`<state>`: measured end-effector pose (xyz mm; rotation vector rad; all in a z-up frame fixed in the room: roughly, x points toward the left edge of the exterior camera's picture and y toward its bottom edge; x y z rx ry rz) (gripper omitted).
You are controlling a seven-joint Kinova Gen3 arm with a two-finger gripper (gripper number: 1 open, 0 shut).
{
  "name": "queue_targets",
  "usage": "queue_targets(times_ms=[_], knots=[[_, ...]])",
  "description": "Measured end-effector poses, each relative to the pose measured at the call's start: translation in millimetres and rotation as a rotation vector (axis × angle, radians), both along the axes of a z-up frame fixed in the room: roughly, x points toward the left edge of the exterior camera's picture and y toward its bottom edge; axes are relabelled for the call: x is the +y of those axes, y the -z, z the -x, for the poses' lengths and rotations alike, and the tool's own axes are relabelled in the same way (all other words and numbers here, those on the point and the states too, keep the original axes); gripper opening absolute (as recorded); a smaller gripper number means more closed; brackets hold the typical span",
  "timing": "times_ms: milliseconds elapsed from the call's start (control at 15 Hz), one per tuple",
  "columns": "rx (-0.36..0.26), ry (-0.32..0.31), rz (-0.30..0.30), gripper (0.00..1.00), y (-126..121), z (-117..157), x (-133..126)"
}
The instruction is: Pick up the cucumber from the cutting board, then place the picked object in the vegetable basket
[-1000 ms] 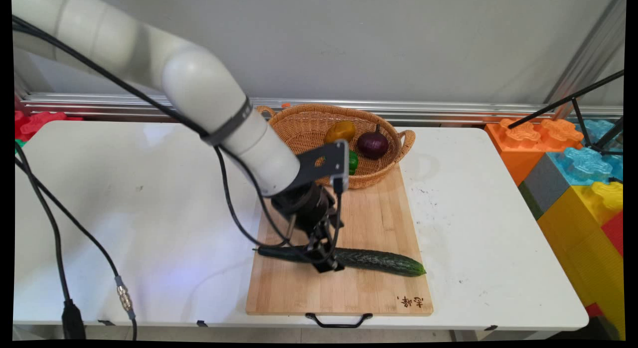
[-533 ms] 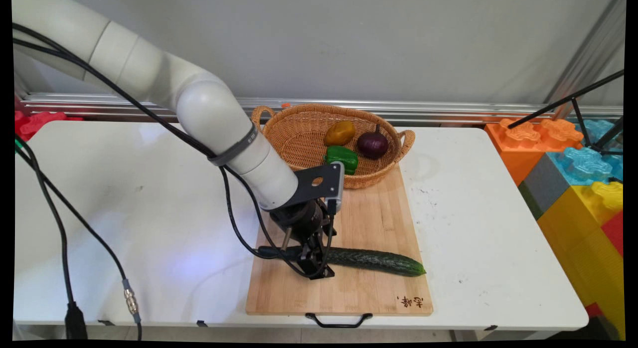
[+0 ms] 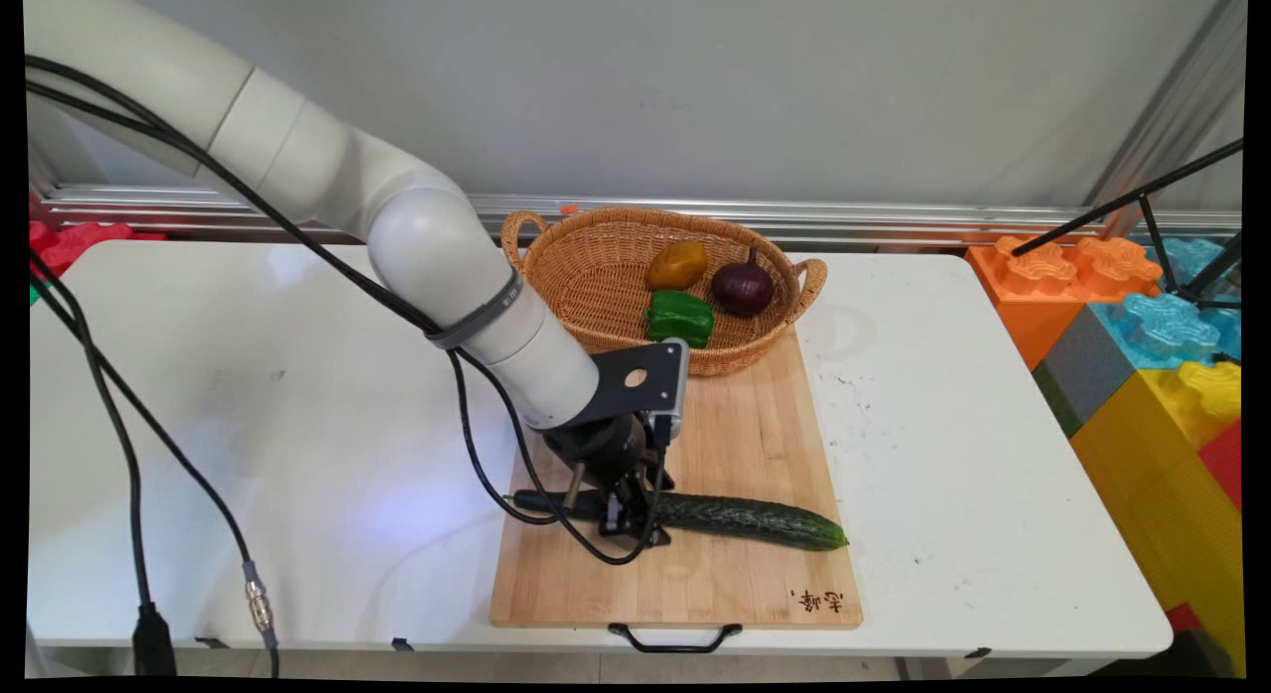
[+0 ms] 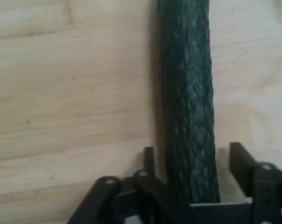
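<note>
Over cutting board, gripper lowered, fingers straddling cucumber.

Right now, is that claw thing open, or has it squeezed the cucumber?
Open. In the hand view the gripper straddles the cucumber on the cutting board, with a gap showing beside its fingers.

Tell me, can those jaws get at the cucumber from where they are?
Probably yes: the gripper is already down over the cucumber on the board, one jaw on each side, nothing between.

light: bright, even | shadows: soft on table | hand view: slightly blurred, close-up
</note>
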<state>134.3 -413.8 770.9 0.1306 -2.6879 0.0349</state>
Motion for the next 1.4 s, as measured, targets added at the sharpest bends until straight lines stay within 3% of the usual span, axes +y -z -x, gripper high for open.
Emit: queue_targets(times_ms=[267, 667, 1000, 1400], knots=[[0.016, -0.012, 0.002, 0.00, -9, 5, -2], [0.047, -0.009, 0.035, 0.00, -66, -1, -16], [0.064, 0.058, 0.172, 0.00, -113, -29, -54], [0.047, 0.139, 0.339, 0.00, -137, -66, -97]])
